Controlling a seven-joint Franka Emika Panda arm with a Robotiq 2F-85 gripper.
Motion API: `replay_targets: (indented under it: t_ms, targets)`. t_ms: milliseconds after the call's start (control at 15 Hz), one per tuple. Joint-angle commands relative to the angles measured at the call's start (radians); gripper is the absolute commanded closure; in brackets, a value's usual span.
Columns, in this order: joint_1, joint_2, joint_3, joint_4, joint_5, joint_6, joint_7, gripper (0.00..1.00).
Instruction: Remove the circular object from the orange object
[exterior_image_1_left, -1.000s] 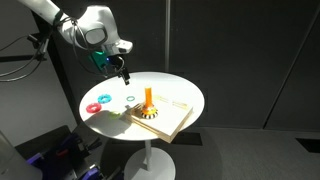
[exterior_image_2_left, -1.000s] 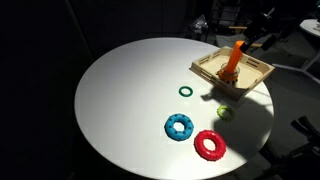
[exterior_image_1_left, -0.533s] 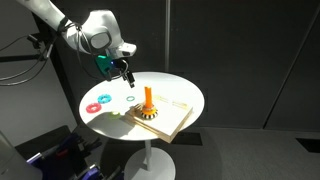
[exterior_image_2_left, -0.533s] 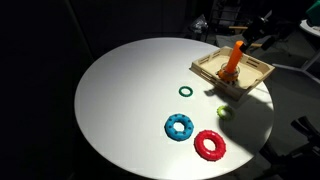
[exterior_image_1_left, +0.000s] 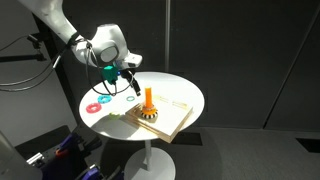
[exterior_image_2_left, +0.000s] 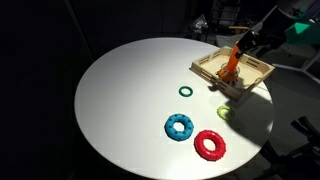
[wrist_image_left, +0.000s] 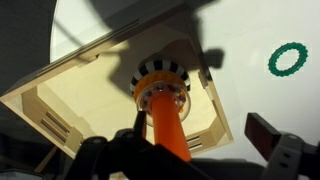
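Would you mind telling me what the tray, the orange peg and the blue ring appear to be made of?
The tray looks like pale unfinished wood, perhaps plywood: matte, with bare cut edges. The orange peg seems to be smooth plastic, evenly coloured with a slight sheen. The blue ring may be plastic or foam; it is too small to tell.

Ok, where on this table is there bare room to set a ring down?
Best is the broad bare white table bounded by its edge, the green ring and blue ring. The red ring sits near the blue. Crowded around the wooden board, with the gripper by the orange peg.
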Motion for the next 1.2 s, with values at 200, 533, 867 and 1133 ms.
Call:
replay_targets:
  t_ms: [200,533,867,1133]
  targets:
    - [0.021,0.094,-0.093,0.036,-0.268,0.086,0.22,0.0]
    - [0.05,0.162,-0.15,0.071,-0.394,0.115,0.349,0.0]
    - [0.092,0.226,-0.183,0.103,-0.431,0.136,0.417,0.0]
    - [0.138,0.271,-0.219,0.128,-0.448,0.158,0.45,0.0]
